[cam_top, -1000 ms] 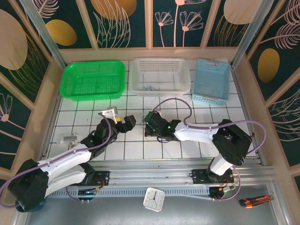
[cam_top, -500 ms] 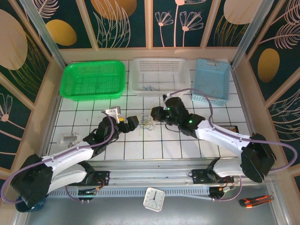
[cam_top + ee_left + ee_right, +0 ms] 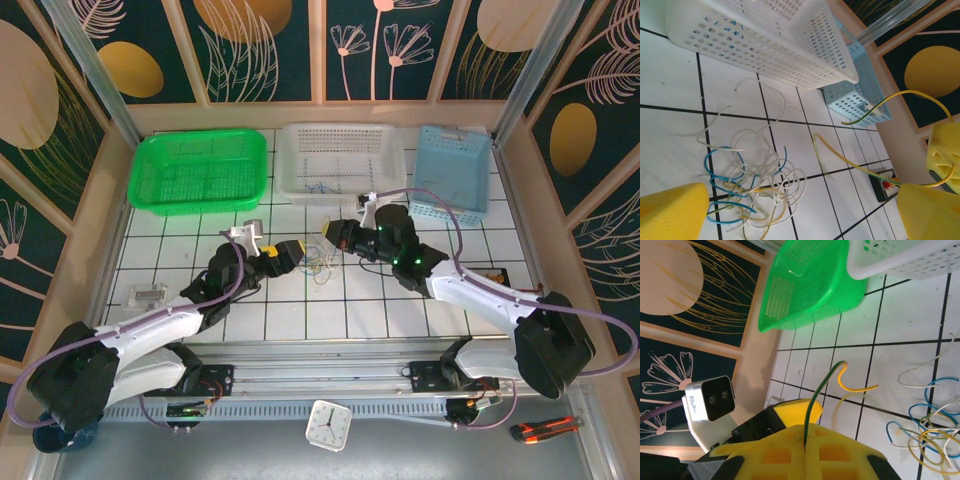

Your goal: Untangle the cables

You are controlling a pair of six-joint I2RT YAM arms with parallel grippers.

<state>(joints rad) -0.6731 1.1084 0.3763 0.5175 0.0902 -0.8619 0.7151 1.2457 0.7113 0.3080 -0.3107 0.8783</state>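
The cables (image 3: 752,186) lie as a loose tangle of white, blue and yellowish wires on the white tiled table (image 3: 670,90), also seen from above (image 3: 318,266). My left gripper (image 3: 797,216) hangs open over the tangle's near side, its yellow fingertips (image 3: 671,214) wide apart with nothing between them; from above it is just left of the tangle (image 3: 292,254). My right gripper (image 3: 805,444) is shut on one green-yellow cable (image 3: 821,390), whose free end curls above the table. That gripper (image 3: 333,236) sits just behind the tangle.
Three baskets stand along the back: green (image 3: 200,172), white (image 3: 343,163) with a few wires in it, and blue (image 3: 452,170). A small clear block (image 3: 147,295) lies at the left and a black object (image 3: 495,275) at the right of the table.
My right gripper has risen from the tangle and swung back, drawing the green-yellow cable out with it. The left gripper has edged right toward the tangle, still open.
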